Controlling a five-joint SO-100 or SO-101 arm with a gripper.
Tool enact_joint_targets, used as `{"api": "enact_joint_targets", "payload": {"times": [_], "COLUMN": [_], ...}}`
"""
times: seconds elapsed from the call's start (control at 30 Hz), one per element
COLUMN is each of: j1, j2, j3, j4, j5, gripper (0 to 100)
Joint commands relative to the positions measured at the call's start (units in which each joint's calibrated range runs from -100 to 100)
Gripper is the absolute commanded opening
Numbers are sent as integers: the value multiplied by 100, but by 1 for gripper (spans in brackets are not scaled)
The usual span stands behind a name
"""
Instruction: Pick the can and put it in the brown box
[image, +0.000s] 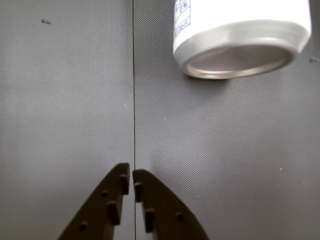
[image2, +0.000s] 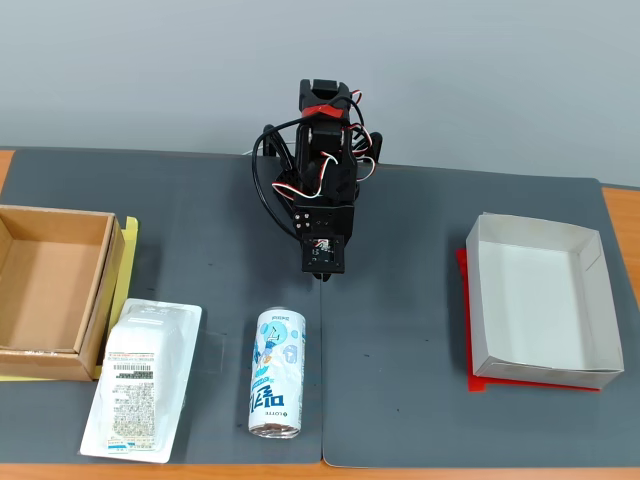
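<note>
The can (image2: 277, 372) lies on its side on the dark mat near the front edge in the fixed view, white and light blue with silver ends. In the wrist view its silver end (image: 240, 45) shows at the top right. The gripper (image2: 322, 272) hangs above the mat behind the can, apart from it. In the wrist view the gripper (image: 131, 181) is shut and empty, its tips almost touching over the mat seam. The brown box (image2: 100, 290) stands open and empty at the left edge of the fixed view.
A flat white plastic-wrapped packet (image2: 143, 377) lies between the brown box and the can. A white paper box (image2: 590, 310) on a red sheet (image2: 467, 330) stands at the right. The arm's base (image2: 325, 140) stands at the back middle.
</note>
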Motion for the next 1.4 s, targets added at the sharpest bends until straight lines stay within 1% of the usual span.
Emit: {"api": "enact_joint_targets", "payload": {"times": [0.0,1.37], "j1": [-11,5], "j2": [-17,-8], "j3": [-198,-198], "j4": [-7,-15], "j5": [5,11], "gripper": [1,1]}}
